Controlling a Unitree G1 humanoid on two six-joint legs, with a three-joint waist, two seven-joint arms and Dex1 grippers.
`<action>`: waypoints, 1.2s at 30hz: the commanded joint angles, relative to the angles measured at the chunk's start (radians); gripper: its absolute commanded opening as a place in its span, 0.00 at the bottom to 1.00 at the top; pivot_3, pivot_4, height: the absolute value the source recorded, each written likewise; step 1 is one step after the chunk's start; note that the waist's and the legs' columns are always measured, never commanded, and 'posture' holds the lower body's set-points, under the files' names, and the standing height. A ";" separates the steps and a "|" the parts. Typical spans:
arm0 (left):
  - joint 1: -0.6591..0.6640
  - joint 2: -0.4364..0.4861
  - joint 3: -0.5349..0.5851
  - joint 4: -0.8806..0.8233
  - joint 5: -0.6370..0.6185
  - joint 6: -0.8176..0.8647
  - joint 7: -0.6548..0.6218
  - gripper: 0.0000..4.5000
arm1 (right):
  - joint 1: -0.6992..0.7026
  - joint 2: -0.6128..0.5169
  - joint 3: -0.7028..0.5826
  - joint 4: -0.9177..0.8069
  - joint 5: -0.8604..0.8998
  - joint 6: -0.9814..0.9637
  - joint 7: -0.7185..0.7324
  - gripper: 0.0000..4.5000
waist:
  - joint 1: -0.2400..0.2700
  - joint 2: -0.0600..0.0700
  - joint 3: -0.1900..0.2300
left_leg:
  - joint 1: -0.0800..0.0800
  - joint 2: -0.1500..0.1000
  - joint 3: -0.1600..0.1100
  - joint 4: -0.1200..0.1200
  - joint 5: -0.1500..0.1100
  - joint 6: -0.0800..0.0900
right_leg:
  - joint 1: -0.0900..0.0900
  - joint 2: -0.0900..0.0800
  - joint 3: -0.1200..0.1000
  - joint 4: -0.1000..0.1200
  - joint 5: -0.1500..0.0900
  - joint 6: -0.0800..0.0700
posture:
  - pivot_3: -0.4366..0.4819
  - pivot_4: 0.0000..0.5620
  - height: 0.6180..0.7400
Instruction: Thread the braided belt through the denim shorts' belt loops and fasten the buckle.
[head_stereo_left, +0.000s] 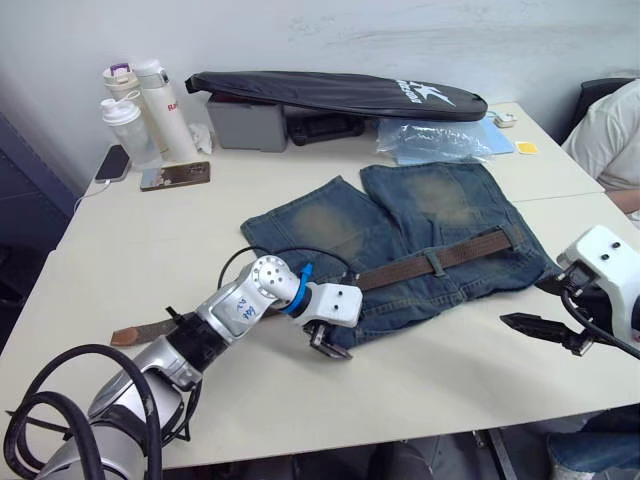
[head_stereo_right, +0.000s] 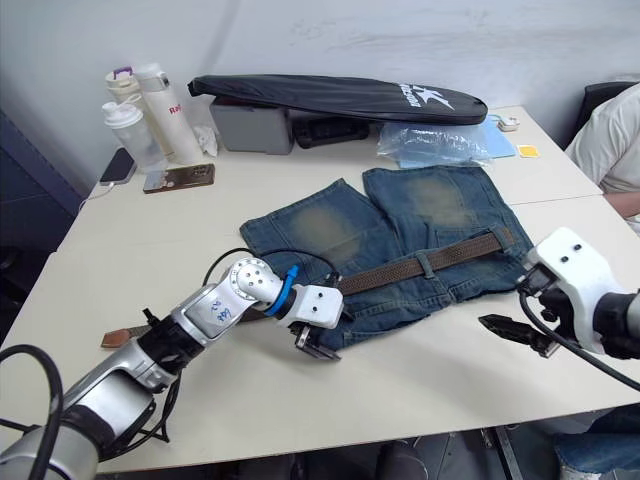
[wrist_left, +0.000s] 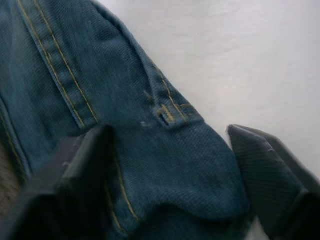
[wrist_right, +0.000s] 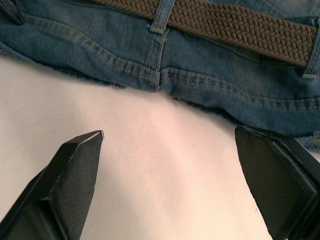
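A: Where are the denim shorts?
B: In the centre of the frame, flat on the table. The braided belt lies along the waistband, under at least two of the belt loops; its reddish-brown tip sticks out at lower left.
A: And the left gripper?
B: It is at the waistband's left corner, fingers spread, the denim corner between them.
A: The right gripper?
B: At the right edge of the frame, over bare table just beside the shorts, fingers apart, holding nothing.
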 joint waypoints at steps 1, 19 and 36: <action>0.010 0.034 0.018 0.051 0.052 -0.046 -0.035 0.42 | 0.010 -0.017 -0.059 -0.036 -0.004 0.010 -0.004 1.00 | -0.003 0.000 0.000 | 0.000 0.000 0.000 0.000 0.000 0.000 | 0.000 0.000 0.000 0.000 0.000 0.000 | 0.48 0.27 0.03; 0.122 0.403 0.269 -0.036 0.021 -0.058 -0.188 0.05 | -0.183 -0.001 0.241 0.109 -0.009 -0.163 -0.025 1.00 | -0.037 -0.002 0.002 | 0.000 0.001 -0.001 0.000 0.005 0.012 | -0.010 0.002 0.001 0.006 -0.001 -0.001 | 0.48 0.27 0.03; 0.264 0.573 0.671 -0.299 -0.387 0.595 -0.232 0.99 | -0.492 0.113 0.514 0.361 -0.016 -0.291 0.018 1.00 | -0.036 -0.001 0.002 | -0.002 0.001 0.000 -0.001 0.005 0.011 | -0.013 0.001 0.001 0.010 -0.001 -0.001 | 0.48 0.27 0.03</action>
